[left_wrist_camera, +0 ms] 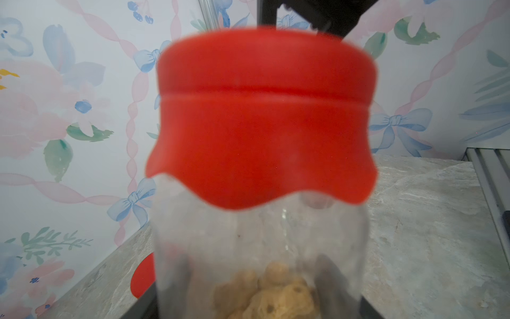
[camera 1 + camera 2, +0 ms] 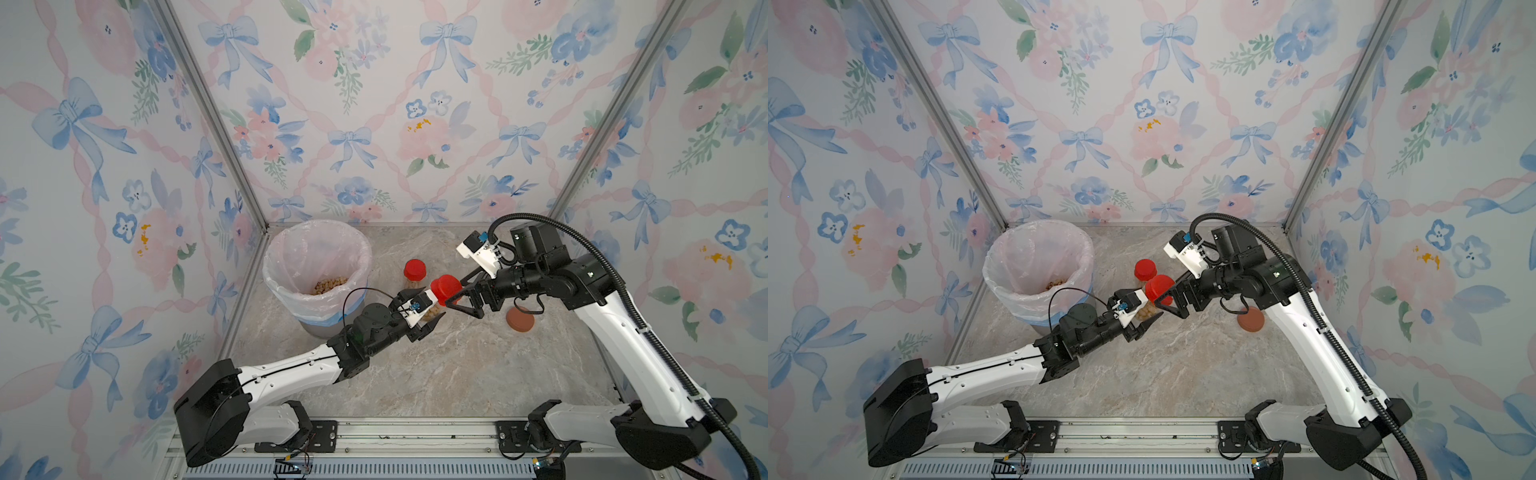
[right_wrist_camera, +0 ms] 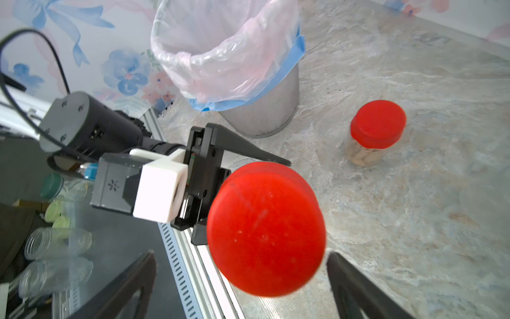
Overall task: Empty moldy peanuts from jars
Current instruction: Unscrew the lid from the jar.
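Grip on the held jar (image 1: 259,248) sat low on its clear body, where the left gripper (image 2: 430,320) was clenched around it, holding it tilted and off the counter (image 2: 415,374) near the lined bin (image 2: 274,266). Its red lid (image 1: 262,110) was on, and the right gripper (image 2: 453,293) was spread wide, its fingers (image 3: 356,284) standing either side of the lid with gaps showing.

The jar looked light and stiff, its smooth wall likely slippery, so a firm hold low on the body seemed right. The lid's tall side wall, pinched across its width, looked the best place to grasp for unscrewing. Loose moldy peanuts (image 1: 276,292) lay in the bottom and would probably shift as it tipped.

A second jar (image 3: 369,154), also red-capped, stood on the counter behind. A brown lid (image 2: 519,319) lay on the counter under the right arm. More peanuts (image 2: 330,286) were heaped in the bin.
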You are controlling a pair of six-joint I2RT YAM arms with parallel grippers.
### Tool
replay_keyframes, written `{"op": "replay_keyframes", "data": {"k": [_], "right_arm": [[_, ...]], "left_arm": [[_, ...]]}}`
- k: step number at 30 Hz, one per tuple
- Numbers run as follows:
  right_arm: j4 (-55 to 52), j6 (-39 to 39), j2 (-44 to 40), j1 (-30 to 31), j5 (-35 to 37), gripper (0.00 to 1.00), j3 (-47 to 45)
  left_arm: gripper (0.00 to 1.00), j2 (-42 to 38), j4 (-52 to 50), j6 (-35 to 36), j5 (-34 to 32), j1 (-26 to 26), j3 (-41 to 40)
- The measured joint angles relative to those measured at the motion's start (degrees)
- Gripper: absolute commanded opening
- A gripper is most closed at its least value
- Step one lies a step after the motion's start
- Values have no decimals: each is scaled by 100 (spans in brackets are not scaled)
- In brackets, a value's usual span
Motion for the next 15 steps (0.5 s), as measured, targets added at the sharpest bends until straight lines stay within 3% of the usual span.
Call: {"op": "replay_keyframes", "data": {"k": [5,9,15], "right_arm": [[334,2107,-83,-289,614,86,-79],[599,3740,-398,-162,887,84,-595],[479,4734,-131,297,1189,84,-162]], "left_arm": [[22,55,17,195,-671,2,2],[21,129,33,402,-1246,-9,2],[21,188,175,592,-1690,-72,2]]}}
